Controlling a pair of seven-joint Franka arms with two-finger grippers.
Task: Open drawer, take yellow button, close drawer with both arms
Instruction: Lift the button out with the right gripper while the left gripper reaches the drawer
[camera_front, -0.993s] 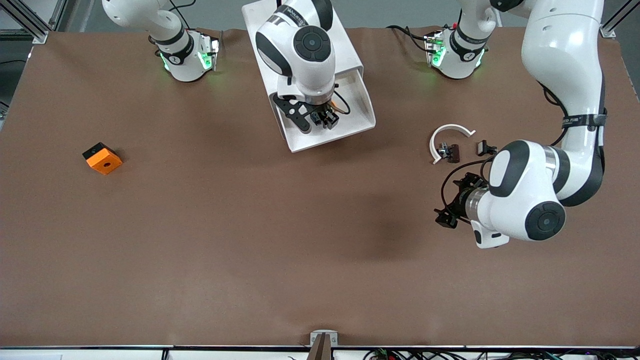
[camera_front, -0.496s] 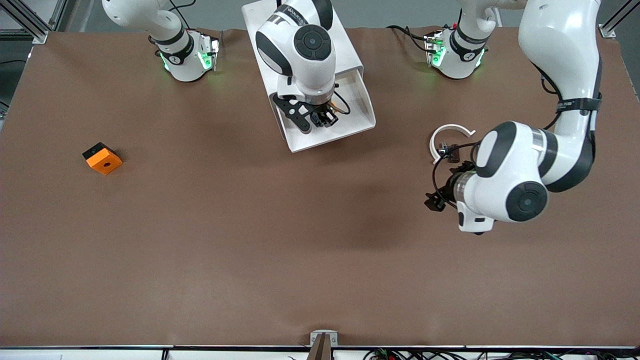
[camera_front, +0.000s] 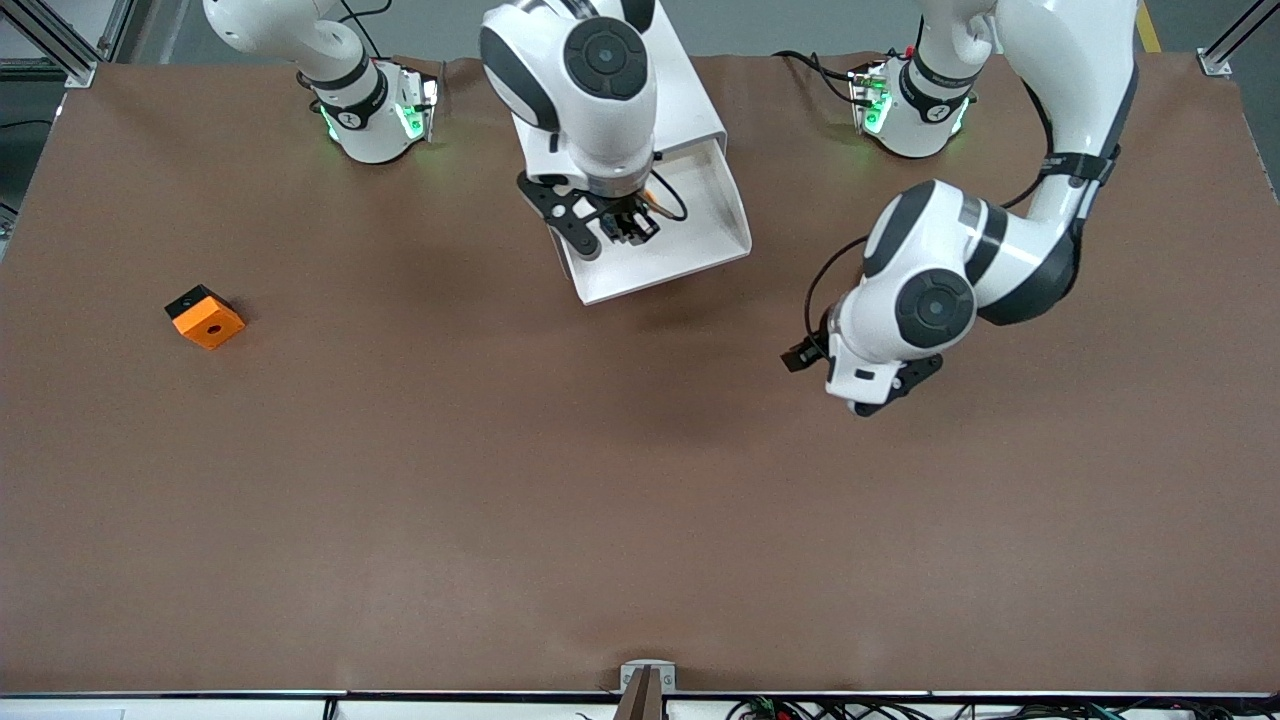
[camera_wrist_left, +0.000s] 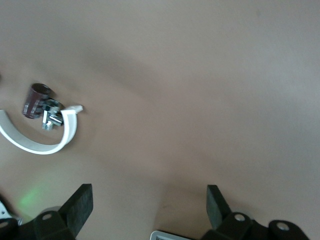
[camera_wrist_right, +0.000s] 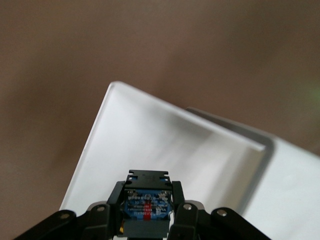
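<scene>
A: Start with the right end effector (camera_front: 627, 222). What is it doing?

B: Its fingers are clamped on the button (camera_wrist_right: 146, 208). The right wrist view shows the dark blue-black base pinched between them, and the front view shows a bit of orange at the fingertips. It hangs over the drawer (camera_front: 700, 210), which is pulled out of the white cabinet (camera_front: 690, 100).

A: And the left end effector (camera_wrist_left: 149, 207)?

B: Its fingers are spread wide with nothing between them, above bare brown tabletop (camera_front: 500, 480). In the front view it is mostly hidden under the left arm's wrist, toward the left arm's end of the tabletop and nearer the front camera than the drawer.

A: Anything around it?

B: The left wrist view shows a white curved strip (camera_wrist_left: 35, 142) lying flat, with a small dark part (camera_wrist_left: 36, 100) and a metal clip (camera_wrist_left: 51, 116) just inside its curve.

A: Elsewhere?

B: An orange-and-black block (camera_front: 204, 316) with a hole sits well apart, toward the right arm's end.
</scene>
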